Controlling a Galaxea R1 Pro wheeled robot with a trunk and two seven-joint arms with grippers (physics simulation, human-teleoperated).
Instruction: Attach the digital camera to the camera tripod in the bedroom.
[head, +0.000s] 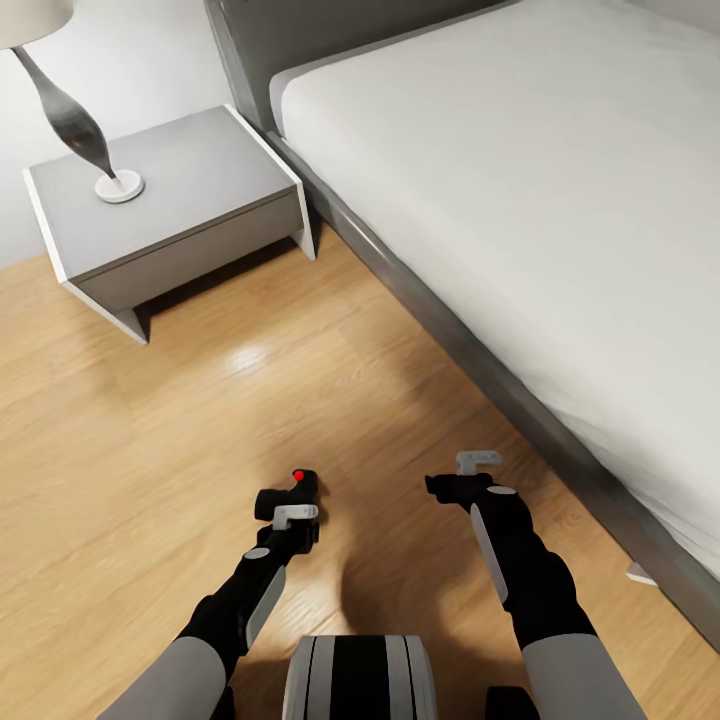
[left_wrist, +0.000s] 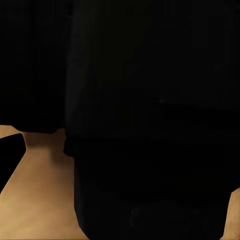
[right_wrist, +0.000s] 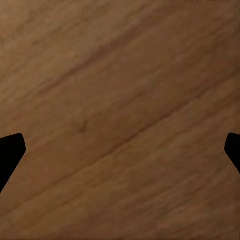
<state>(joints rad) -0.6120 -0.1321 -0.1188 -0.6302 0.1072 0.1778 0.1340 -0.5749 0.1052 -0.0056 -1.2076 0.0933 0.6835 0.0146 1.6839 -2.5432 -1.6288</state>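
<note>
nightstand (head: 170, 190) | lamp (head: 75, 120) on it | bed (head: 520, 180) beside

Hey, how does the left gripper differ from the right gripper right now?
The left gripper is shut on the digital camera, a black box with a red dot; the right gripper holds nothing. The left wrist view is blocked by the dark camera body, while the right gripper's fingers stand wide apart over the wood floor. Both hang low over that floor beside the bed.
</note>
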